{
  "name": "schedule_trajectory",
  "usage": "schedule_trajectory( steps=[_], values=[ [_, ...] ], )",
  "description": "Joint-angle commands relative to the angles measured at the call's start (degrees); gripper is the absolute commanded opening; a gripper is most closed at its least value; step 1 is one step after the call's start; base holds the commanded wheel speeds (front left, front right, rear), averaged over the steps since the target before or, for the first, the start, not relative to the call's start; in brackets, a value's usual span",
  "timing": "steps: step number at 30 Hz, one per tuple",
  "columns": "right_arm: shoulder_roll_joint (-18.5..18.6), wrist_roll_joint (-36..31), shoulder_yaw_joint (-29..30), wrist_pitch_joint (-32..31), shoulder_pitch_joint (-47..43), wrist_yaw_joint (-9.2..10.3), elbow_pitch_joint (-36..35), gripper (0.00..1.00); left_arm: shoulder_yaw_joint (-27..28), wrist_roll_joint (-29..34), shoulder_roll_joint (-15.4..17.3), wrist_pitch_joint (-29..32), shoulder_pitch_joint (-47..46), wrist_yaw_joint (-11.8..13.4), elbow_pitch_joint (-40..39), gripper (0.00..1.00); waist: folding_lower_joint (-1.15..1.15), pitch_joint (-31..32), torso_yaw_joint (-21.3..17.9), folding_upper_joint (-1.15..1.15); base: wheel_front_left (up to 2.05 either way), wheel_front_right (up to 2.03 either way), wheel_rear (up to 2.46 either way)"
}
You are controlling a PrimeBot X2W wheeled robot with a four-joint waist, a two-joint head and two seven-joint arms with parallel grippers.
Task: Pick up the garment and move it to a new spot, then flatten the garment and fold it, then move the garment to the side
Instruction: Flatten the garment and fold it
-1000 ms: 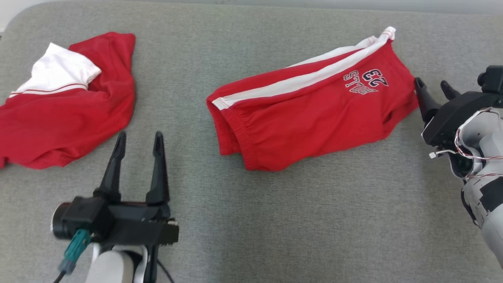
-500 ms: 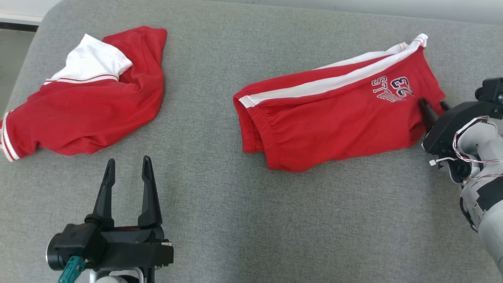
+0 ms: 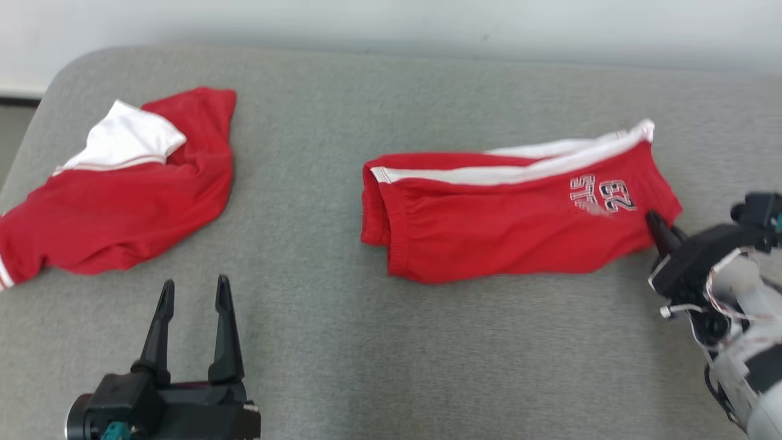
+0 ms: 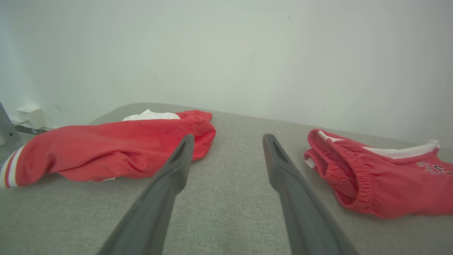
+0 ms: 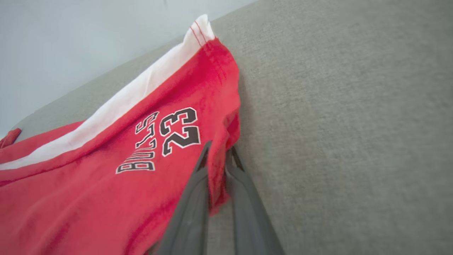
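Note:
Red shorts [image 3: 507, 220] with a white side stripe and a "23" print lie folded on the grey surface, right of centre; the print shows close up on the shorts [image 5: 106, 166] in the right wrist view and their waistband end on the shorts [image 4: 371, 184] in the left wrist view. My right gripper [image 3: 663, 226] is shut on the shorts' right hem, red fabric pinched between its fingers [image 5: 198, 184]. My left gripper [image 3: 192, 290] stands open above bare surface at the lower left, nothing between its fingers [image 4: 177, 170].
A second red garment with a white part [image 3: 116, 189] lies crumpled at the left, near the surface's rounded left edge; it is also the red garment [image 4: 106, 148] ahead of my left gripper. A pale wall [image 3: 391, 24] runs behind the grey surface [image 3: 427, 366].
My right gripper reached onto the shorts' right hem and shut on it. The head camera tilted up, so the wall now shows. My left gripper stays open.

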State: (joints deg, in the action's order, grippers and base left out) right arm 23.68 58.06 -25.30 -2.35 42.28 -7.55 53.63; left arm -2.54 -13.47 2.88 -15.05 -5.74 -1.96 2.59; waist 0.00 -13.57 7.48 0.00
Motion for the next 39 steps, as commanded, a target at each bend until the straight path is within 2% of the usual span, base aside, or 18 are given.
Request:
schedule_trajectory(
  steps=[1, 6, 7, 8, 9, 13, 22, 31, 37, 38, 39],
  values=[
    [1.0, 1.0, 0.1, 0.0, -1.6, 0.13, -1.0, 0.0, 0.3, 0.5, 0.0, -0.2, 1.1, -0.1, 0.1, 1.0, 0.0, 2.9, -2.9, 0.0, 0.0, 0.0, 0.0],
    [4.1, 4.7, -0.3, -1.5, -9.0, 0.13, -5.7, 0.0, 0.6, 0.9, 0.0, -0.2, 2.9, 0.3, -0.3, 1.0, 0.0, 4.8, -4.6, 0.0, 0.0, 0.0, 0.0],
    [4.7, 5.0, -0.1, -1.2, -9.7, 0.13, -6.2, 0.21, 0.8, 0.9, 0.0, -0.2, 3.0, 0.0, -0.3, 1.0, 0.0, 4.9, -4.8, 0.0, 0.0, 0.0, 0.0],
    [5.2, 5.0, -0.1, -1.0, -10.3, 0.13, -6.5, 0.55, 1.1, 1.0, 0.0, -0.2, 3.1, -0.4, 0.1, 1.0, 0.0, 4.9, -5.0, 0.0, 0.0, 0.0, 0.0],
    [5.5, 5.1, -0.1, -1.2, -10.8, 0.13, -6.6, 1.0, 1.4, 1.1, 0.0, -0.2, 3.0, -0.6, 0.4, 1.0, 0.0, 4.9, -5.1, 0.0, 0.0, 0.0, 0.0],
    [6.9, 2.6, -1.8, -3.0, -8.6, 0.13, -7.3, 1.0, 1.8, 1.6, 0.0, -0.2, 3.3, -0.9, 0.4, 1.0, 0.0, 4.5, -5.4, 0.0, 0.0, 0.0, 0.0],
    [9.5, -4.4, -6.1, -14.9, 1.6, 0.13, -2.9, 1.0, 0.2, 0.9, 0.0, -0.2, 2.3, -0.6, 0.5, 1.0, 0.0, 3.5, -3.5, 0.0, 0.0, 0.0, 0.0],
    [7.7, -6.9, -6.4, -20.4, 5.4, 0.13, 5.8, 1.0, -1.4, -0.1, 0.0, -0.2, 1.2, 0.4, 0.1, 1.0, 0.0, 1.2, -0.9, 0.0, 0.0, 0.0, 0.0],
    [5.4, -6.3, -7.1, -22.3, 5.0, 0.13, 7.6, 1.0, -1.0, 0.0, 0.0, -0.2, 0.9, 0.3, 0.1, 1.0, 0.0, 0.8, -0.5, 0.0, 0.0, 0.0, 0.0],
    [5.0, -6.2, -7.4, -23.0, 4.8, 0.11, 7.8, 0.44, -0.9, 0.0, 0.0, -0.2, 0.9, 0.3, 0.2, 1.0, 0.0, 0.8, -0.5, 0.0, 0.0, 0.0, 0.0],
    [4.7, -6.1, -7.6, -23.7, 4.8, 0.06, 8.2, 0.04, -0.8, 0.1, 0.0, -0.2, 0.9, 0.2, 0.3, 1.0, 0.0, 0.8, -0.5, 0.0, 0.0, 0.0, 0.0]
  ],
)
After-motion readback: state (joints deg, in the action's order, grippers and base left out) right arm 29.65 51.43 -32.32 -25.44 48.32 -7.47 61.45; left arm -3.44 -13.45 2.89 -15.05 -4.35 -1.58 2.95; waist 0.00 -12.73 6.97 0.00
